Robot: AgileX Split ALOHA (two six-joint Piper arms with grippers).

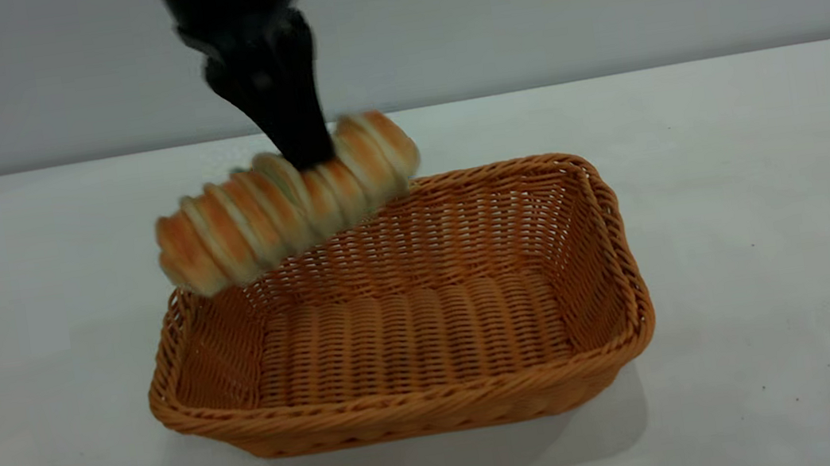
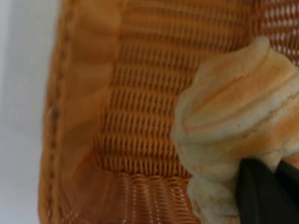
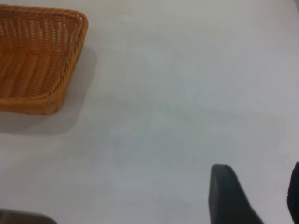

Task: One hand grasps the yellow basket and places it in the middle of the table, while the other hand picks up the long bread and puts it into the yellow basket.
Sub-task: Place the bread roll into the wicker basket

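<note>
Left claw (image 1: pixel 304 151) clamps the bread (image 1: pixel 288 199) mid-length, tilted above the basket's (image 1: pixel 407 418) rear-left rim. Right claw (image 3: pixel 254 196), fingers apart, hangs over bare bench (image 3: pixel 187 93).

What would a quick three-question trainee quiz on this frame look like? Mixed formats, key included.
1. True or false: the bread already lies on the basket floor.
2. Which gripper holds the bread? A) left B) right C) neither
3. Fill in: the right gripper hangs over bare ____, away from the basket.

Key: 1 false, the left gripper holds it tilted above the basket's far left rim. 2 A. 3 table.
</note>
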